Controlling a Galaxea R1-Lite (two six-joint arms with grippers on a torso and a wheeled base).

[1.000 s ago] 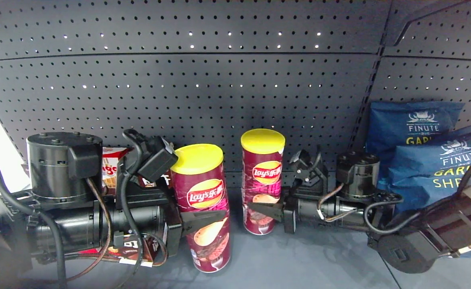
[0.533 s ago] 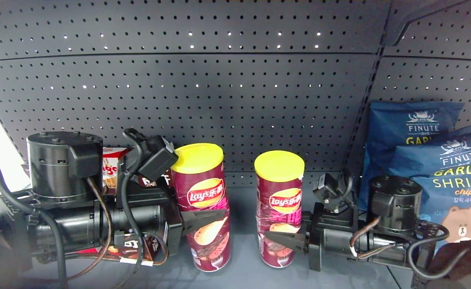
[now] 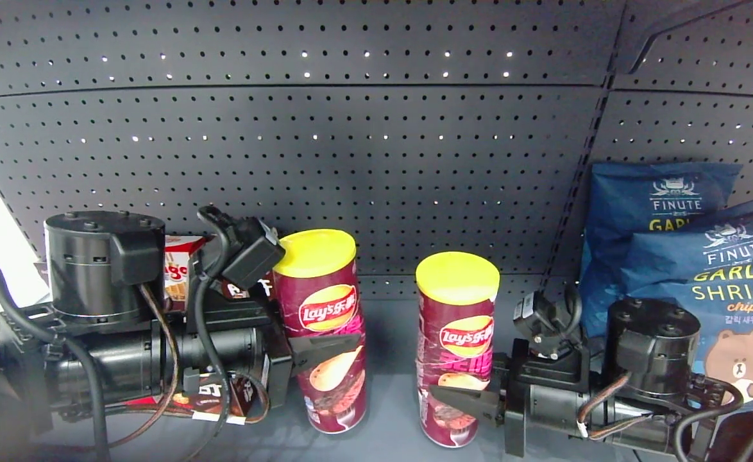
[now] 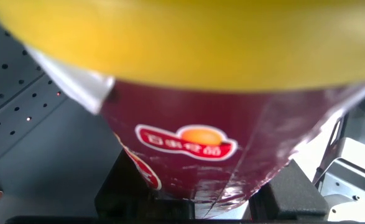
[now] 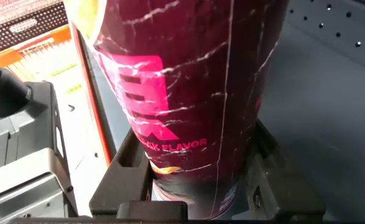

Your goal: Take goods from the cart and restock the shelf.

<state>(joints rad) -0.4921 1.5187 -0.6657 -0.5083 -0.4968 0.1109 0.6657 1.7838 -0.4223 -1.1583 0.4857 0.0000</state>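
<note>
Two maroon chip cans with yellow lids stand upright over the grey shelf floor (image 3: 389,333). My left gripper (image 3: 325,356) is shut on the left chip can (image 3: 319,301), coming in from the left, with one dark finger (image 3: 325,350) across its front. My right gripper (image 3: 456,404) is shut on the right chip can (image 3: 456,333) from the right side, low on its body. The left wrist view shows the left can (image 4: 219,124) between the fingers (image 4: 126,186). In the right wrist view the right can (image 5: 194,93) sits between the pads (image 5: 281,180). Whether either can touches the shelf cannot be told.
Two blue snack bags (image 3: 723,282) lean at the right, close behind my right arm. Snack boxes (image 3: 177,269) stand behind my left arm and a brown box (image 3: 216,394) lies under it. The pegboard back wall (image 3: 351,147) closes off the shelf. A narrow gap separates the cans.
My right gripper has carried its can from deep in the shelf toward the front and slightly right. The left gripper and its can have stayed in place.
</note>
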